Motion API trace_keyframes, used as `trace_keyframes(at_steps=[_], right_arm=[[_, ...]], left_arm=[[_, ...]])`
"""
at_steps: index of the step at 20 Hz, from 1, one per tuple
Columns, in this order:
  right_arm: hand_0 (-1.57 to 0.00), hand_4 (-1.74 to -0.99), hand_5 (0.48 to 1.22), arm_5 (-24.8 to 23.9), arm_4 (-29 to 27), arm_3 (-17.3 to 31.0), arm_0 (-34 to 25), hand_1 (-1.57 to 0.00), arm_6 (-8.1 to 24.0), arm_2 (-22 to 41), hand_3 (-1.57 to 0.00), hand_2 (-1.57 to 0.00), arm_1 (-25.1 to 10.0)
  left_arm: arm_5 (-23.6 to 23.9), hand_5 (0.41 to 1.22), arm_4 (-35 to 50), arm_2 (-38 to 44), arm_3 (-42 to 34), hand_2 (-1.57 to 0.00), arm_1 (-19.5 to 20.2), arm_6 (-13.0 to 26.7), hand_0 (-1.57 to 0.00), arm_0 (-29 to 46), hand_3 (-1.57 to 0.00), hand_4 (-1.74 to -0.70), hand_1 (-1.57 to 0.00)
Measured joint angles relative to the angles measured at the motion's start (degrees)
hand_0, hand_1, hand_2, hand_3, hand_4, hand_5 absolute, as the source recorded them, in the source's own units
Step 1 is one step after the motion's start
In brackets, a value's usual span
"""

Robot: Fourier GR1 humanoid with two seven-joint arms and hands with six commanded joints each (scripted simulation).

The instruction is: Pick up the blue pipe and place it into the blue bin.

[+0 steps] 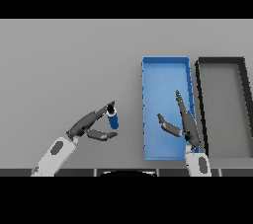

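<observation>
The blue pipe (113, 119) is short with a pale top end and sits upright just left of the blue bin (165, 59). My left hand (88, 125) reaches in from the lower left. Its fingers (101, 112) stretch out to the pipe's top, and the thumb (102, 135) lies below the pipe, which sits in the gap between them; no firm grip shows. My right hand (189, 128) hovers over the bin's right half, open, fingers straight and pointing away, thumb spread to the left.
A dark grey bin (221, 60) stands directly right of the blue bin, their long sides nearly touching. Grey table (69, 65) stretches out to the left and behind.
</observation>
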Motion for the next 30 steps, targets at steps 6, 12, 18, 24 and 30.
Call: trace_keyframes(at_steps=[6,12,18,24,30], right_arm=[[0.00,-1.207,0.607,0.9,-1.0,-0.1,-0.1,0.00,0.0,-0.7,0.00,0.00,-0.7],[0.00,-1.199,0.605,0.9,-1.3,0.0,0.7,0.00,-0.1,-1.0,0.00,0.00,-0.7],[0.00,-1.195,0.603,1.0,-2.4,0.7,-0.9,0.00,0.6,-2.1,0.00,0.00,-1.2],[0.00,-1.187,0.603,1.3,-1.8,0.9,-0.4,0.00,-0.3,-1.4,0.00,0.00,-1.0],[0.00,-1.157,0.600,1.2,-1.1,0.8,-0.4,0.00,-0.7,-1.4,0.00,0.00,-1.4]], left_arm=[[-1.6,0.513,-1.1,-1.3,5.8,0.00,-4.0,-2.3,0.00,-4.2,0.00,-1.19,0.00],[0.6,0.765,-0.1,-0.9,8.2,-0.54,-9.2,-2.1,-0.29,-5.6,-0.49,-1.34,-0.46],[1.7,1.101,-1.0,-3.1,8.1,-1.30,-10.3,-3.3,-1.22,-3.8,-1.22,-1.63,-1.28],[4.6,1.190,-1.2,-3.7,4.8,-1.50,-11.5,-6.4,-1.48,-4.0,-1.42,-1.71,-1.49],[4.3,1.213,-0.1,-2.8,-0.9,-1.55,-12.8,-4.2,-1.55,-6.8,-1.48,-1.73,-1.55]])
